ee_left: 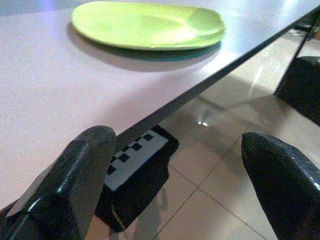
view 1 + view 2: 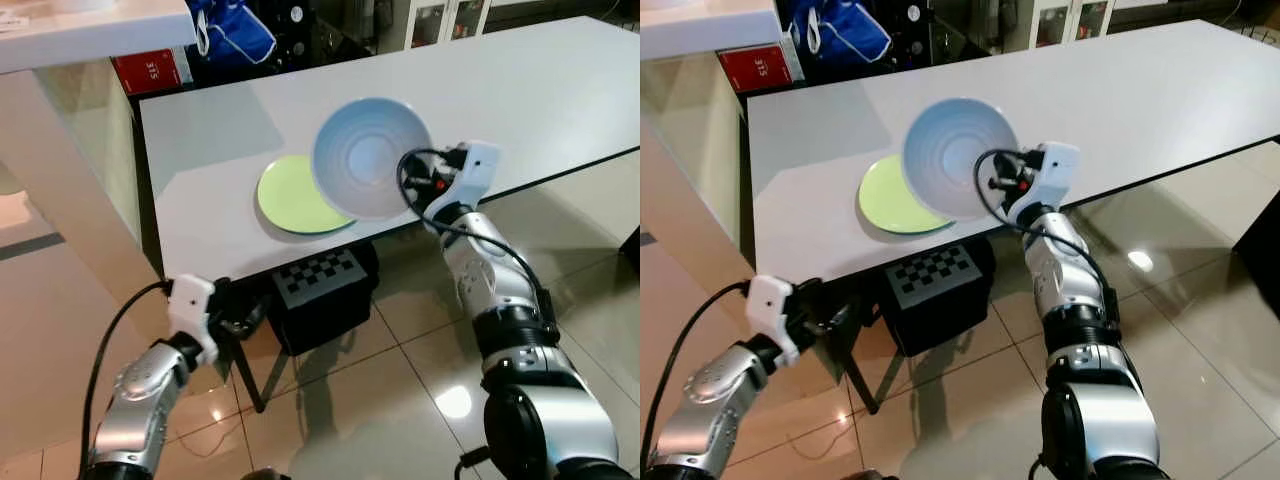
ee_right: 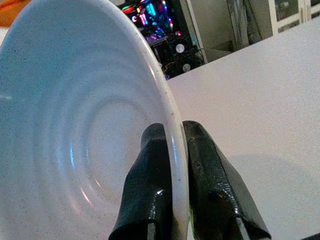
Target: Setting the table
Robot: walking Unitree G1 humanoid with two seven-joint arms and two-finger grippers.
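Left gripper [image 1: 175,185] hangs low, just below and in front of the near edge of the white table [image 2: 540,90]; its two black fingers [image 1: 70,185] stand wide apart and we see nothing between them. Under the table edge beside it sits a black box [image 2: 322,300] with a checkered top. Moving right, a green plate [image 2: 290,198] lies flat on the table near that same edge, rim level. Just right of it, and partly overlapping it as seen from the head, we note the pale blue bowl [image 2: 368,158]. It is off the table, tipped up nearly on edge, hollow side facing back toward our head camera, ringed inside plainly visible. Right gripper [image 3: 172,200] has it by the rim on its right side: one finger inside the hollow, one behind, pressed tight onto the rim. A black cable [image 2: 415,190] loops by the wrist. Glossy tiled floor [image 2: 400,380] lies below.
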